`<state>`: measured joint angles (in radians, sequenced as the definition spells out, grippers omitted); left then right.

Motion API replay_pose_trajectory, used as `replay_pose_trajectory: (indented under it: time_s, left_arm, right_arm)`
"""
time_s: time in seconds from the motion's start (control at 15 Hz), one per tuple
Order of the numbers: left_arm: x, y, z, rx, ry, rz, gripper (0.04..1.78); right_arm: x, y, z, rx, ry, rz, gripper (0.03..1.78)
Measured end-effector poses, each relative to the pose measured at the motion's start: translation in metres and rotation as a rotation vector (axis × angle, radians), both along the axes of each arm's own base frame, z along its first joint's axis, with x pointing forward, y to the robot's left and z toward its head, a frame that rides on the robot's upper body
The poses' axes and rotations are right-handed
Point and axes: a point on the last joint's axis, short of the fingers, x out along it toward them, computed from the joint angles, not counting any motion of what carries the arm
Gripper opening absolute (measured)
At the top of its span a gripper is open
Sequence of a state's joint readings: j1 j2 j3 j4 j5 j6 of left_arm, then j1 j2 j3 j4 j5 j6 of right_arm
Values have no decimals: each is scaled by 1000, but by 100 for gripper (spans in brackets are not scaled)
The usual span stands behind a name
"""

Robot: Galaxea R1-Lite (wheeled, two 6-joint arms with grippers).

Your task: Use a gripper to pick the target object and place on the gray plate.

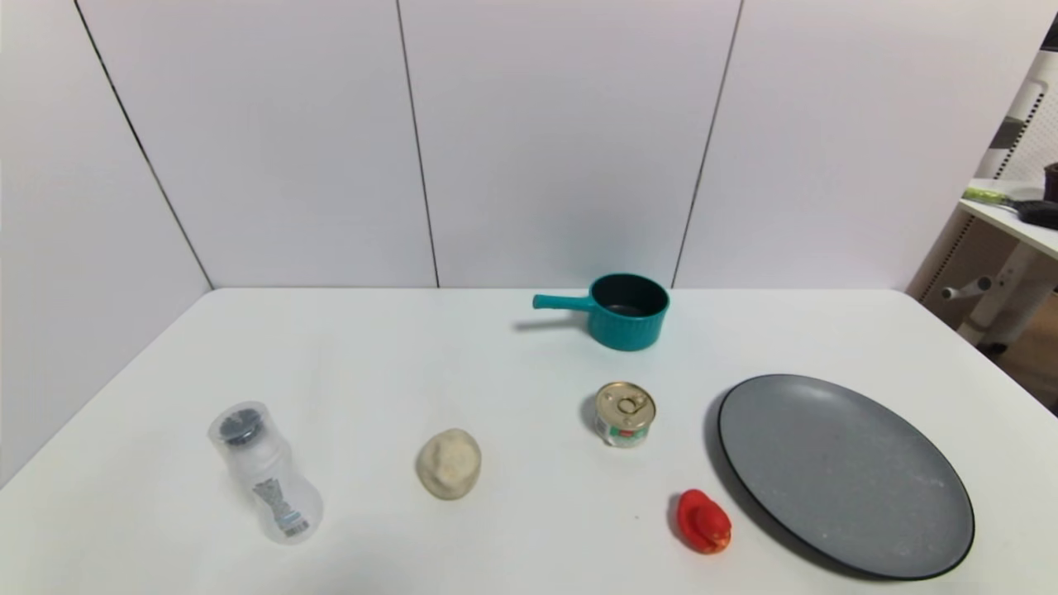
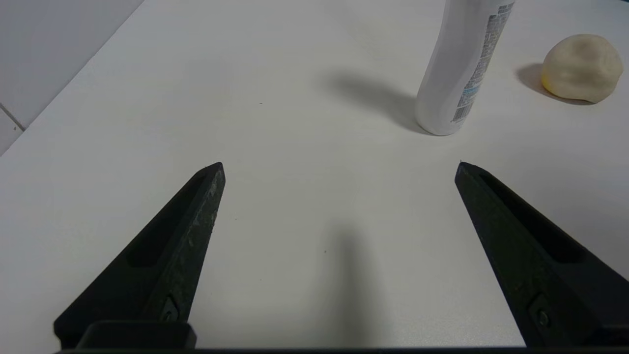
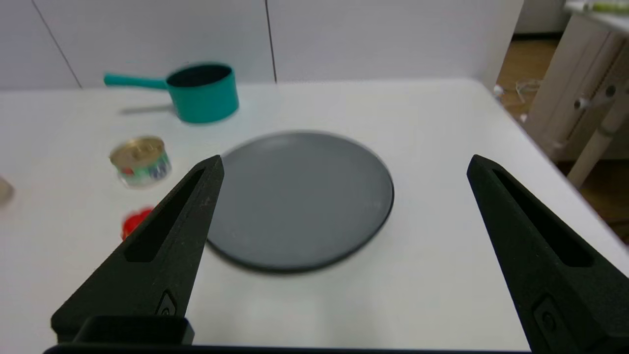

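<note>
The teal ribbed saucepan stands upright at the back middle of the white table, its handle pointing to my left; it also shows in the right wrist view. The gray plate lies at the front right, empty, and shows in the right wrist view. My right gripper is open and empty, near the table's front edge, just short of the plate. My left gripper is open and empty over bare table at the front left. Neither gripper shows in the head view.
A gold-lidded tin can stands between pan and plate. A red toy lies by the plate's front left rim. A beige lump and a clear bottle stand front left. The table's right edge drops off beside the plate.
</note>
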<state>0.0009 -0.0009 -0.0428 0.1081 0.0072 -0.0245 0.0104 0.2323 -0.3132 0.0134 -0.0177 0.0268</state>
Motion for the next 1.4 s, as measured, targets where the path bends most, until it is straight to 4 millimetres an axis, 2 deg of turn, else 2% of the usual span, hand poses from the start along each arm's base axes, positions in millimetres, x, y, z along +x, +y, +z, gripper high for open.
replay_pose_trajectory:
  time_s: [0.13,0.27,0.47,0.6,0.73,0.87,1.0,1.2,1.4]
  left_arm:
    - [0,0,0,1,0,0,169]
    - [0,0,0,0,0,0,169]
    - [0,0,0,0,0,0,169]
    - [0,0,0,1,0,0,169]
    - [0,0,0,0,0,0,169]
    - [0,0,0,0,0,-1,169]
    - [0,0,0,0,0,0,169]
    - [0,0,0,0,0,0,169]
    - [0,0,0,0,0,-1,169]
  right_arm:
    - [7,0,53,3,-47,6,171]
    - [26,0,109,4,-87,14,171]
    - [74,3,179,-4,-116,39,171]
    - [115,7,212,-31,-117,71,171]
    - [160,13,234,-62,-112,129,171]
    - [209,20,243,-115,-94,222,171]
    - [258,29,238,-186,-61,346,171]
    - [323,41,206,-282,7,574,171]
    - [370,56,160,-365,85,794,171]
